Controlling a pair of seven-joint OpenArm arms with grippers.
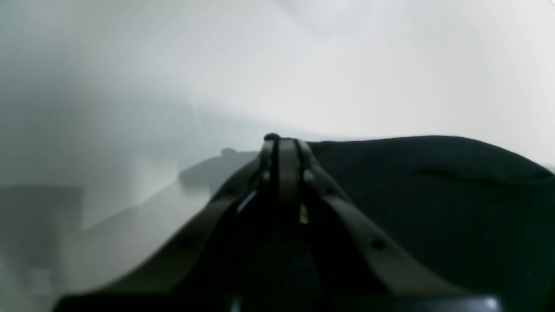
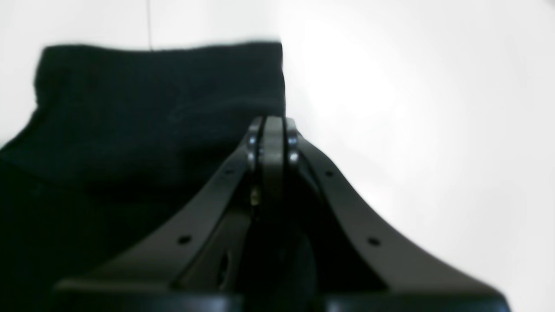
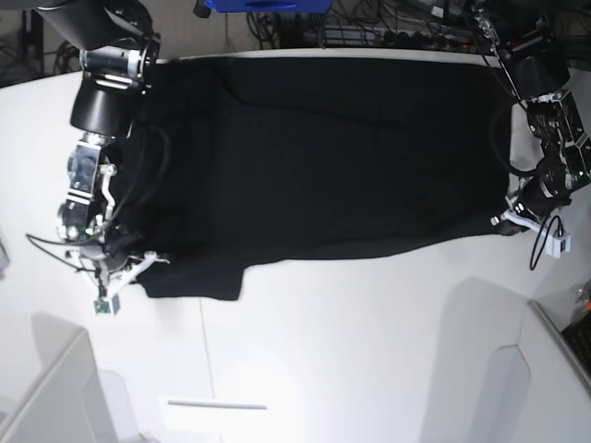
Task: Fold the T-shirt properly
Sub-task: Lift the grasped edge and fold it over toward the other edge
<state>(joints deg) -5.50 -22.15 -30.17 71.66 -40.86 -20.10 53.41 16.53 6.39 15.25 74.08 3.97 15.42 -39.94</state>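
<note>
The black T-shirt (image 3: 323,157) lies spread wide across the white table, one sleeve (image 3: 194,281) sticking out at the lower left. No print shows. My left gripper (image 3: 505,221) sits at the shirt's right edge. In the left wrist view it (image 1: 284,141) is shut, with the dark cloth (image 1: 433,195) rising to its tips. My right gripper (image 3: 146,262) is at the sleeve on the left. In the right wrist view it (image 2: 273,119) is shut at the sleeve's (image 2: 130,108) right edge, which is held up off the table.
The white table (image 3: 351,351) runs bare toward the front. A blue box (image 3: 268,5) and a tangle of cables (image 3: 388,23) lie beyond the back edge. Light panels stand at the front left (image 3: 55,397) and front right (image 3: 517,388).
</note>
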